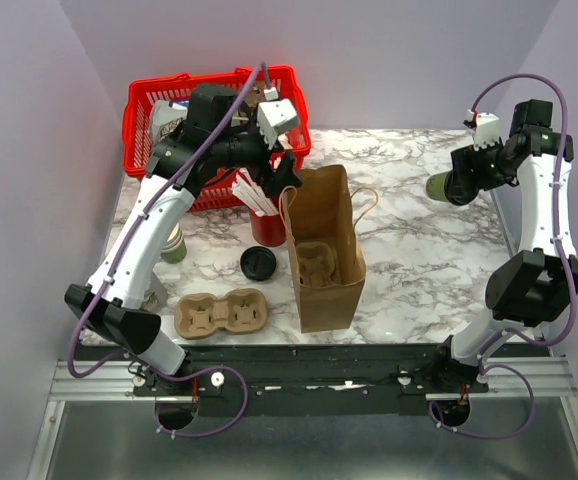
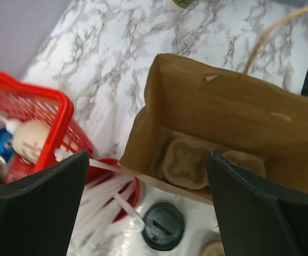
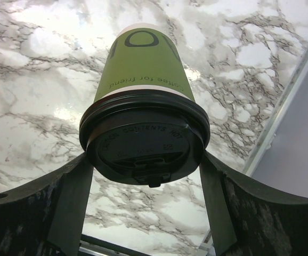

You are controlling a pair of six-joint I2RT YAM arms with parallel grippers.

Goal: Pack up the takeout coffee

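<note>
The takeout coffee, a green paper cup with a black lid, lies sideways in my right gripper. Both fingers press against the lid's rim, and the cup hangs above the marble table. From above, the cup pokes out to the left of the right gripper at the table's far right. My left gripper stands wide open with nothing in it, over the back left corner of the open brown paper bag. A cardboard carrier lies in the bottom of the bag.
A red cup of straws and a loose black lid sit just left of the bag. A second cardboard carrier lies at the front left. A stack of green cups stands by the left arm. A red basket sits at the back left.
</note>
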